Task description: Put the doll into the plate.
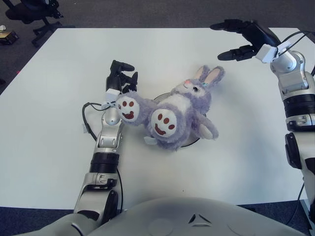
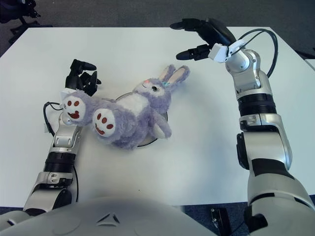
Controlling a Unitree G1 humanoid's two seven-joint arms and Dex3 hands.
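Lying on plate (image 1: pixel 193 141), doll (image 1: pixel 170 115), right hand (image 1: pixel 239 38) apart

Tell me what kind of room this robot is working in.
Probably an office or lab. A large plain white table stands on dark grey carpet, and a black wheeled office chair sits at the far left corner. On the table, a purple plush rabbit doll lies over a plate.

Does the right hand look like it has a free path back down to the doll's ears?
Probably yes. The right hand hangs open above the table, beyond the doll; nothing lies between it and the ears.
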